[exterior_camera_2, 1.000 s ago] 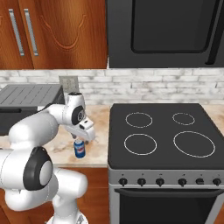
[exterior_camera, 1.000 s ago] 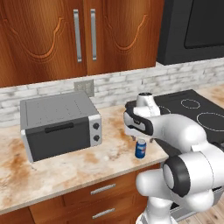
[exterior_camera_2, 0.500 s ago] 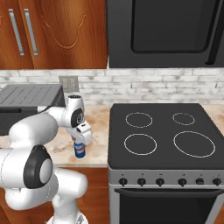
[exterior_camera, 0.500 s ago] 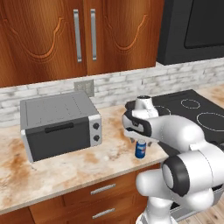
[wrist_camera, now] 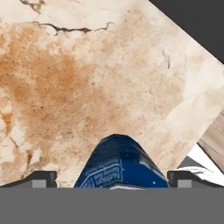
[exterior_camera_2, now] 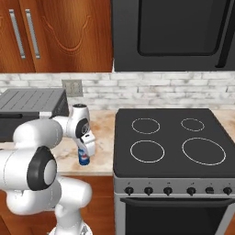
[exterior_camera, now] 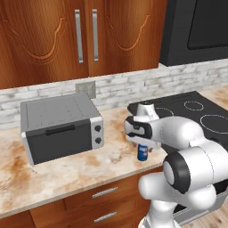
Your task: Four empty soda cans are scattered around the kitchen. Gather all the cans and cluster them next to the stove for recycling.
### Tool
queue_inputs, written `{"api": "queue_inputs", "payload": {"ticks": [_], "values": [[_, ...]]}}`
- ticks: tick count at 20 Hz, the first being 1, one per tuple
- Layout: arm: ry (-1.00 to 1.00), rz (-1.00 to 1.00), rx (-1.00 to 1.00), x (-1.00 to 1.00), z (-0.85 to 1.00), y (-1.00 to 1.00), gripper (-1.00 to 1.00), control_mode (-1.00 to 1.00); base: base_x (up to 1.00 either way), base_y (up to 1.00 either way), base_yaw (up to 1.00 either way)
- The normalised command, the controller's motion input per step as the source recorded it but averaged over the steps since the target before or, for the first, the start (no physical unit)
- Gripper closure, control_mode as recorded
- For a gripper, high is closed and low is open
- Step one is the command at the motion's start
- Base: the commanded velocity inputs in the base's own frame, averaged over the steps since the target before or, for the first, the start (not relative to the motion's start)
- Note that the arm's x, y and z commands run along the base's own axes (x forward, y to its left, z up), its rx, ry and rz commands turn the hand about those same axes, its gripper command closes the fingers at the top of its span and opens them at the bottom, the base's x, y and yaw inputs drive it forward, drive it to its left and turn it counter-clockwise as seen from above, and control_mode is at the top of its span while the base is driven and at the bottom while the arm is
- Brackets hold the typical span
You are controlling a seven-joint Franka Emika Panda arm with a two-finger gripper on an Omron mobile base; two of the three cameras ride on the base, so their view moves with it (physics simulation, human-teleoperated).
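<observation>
At the left of the left base view a grey toaster oven (exterior_camera: 62, 127) sits on the marbled bench (exterior_camera: 67, 171), under brown wall cabinets (exterior_camera: 84, 35). To its right, near the bench's front edge, the blue soda can (exterior_camera: 142, 152) stands upright, with bare stone between it and the oven. The hand (exterior_camera: 141, 144) hangs directly above the can, pointing down, its body covering the can's top.

In the hand view the can (wrist_camera: 122, 164) sits centred at the bottom, between the two dark fingertips (wrist_camera: 41, 178), with a gap on each side; the hand is spread wide and grips nothing.

In the right base view the can (exterior_camera_2: 84, 157) stands near the bench's front edge, beneath the hand (exterior_camera_2: 85, 146). The stove (exterior_camera_2: 170, 142) lies to the right, a strip of bench between the can and the black glass. A black microwave (exterior_camera_2: 172, 34) hangs above the stove.
</observation>
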Motion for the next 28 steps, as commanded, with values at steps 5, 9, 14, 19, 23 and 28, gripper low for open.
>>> {"api": "queue_inputs", "payload": {"ticks": [5,9,14,19,23,28], "values": [[-0.02,-0.06,0.0,0.0,-0.1,0.0,1.0,-1.0,0.0,0.0,0.0],[0.01,-0.03,0.0,-0.1,-0.02,0.0,1.0,-1.0,0.0,0.0,0.0],[0.01,0.0,-0.06,-0.17,0.33,0.0,1.0,-1.0,0.0,0.0,0.0],[0.0,0.19,-0.08,-0.26,0.35,-0.09,1.0,-1.0,0.0,0.0,0.0],[0.0,0.34,-0.02,-0.26,0.27,-0.13,1.0,-1.0,0.0,0.0,0.0],[0.0,0.37,0.0,-0.1,0.2,-0.13,1.0,-1.0,0.0,0.0,0.0]]}}
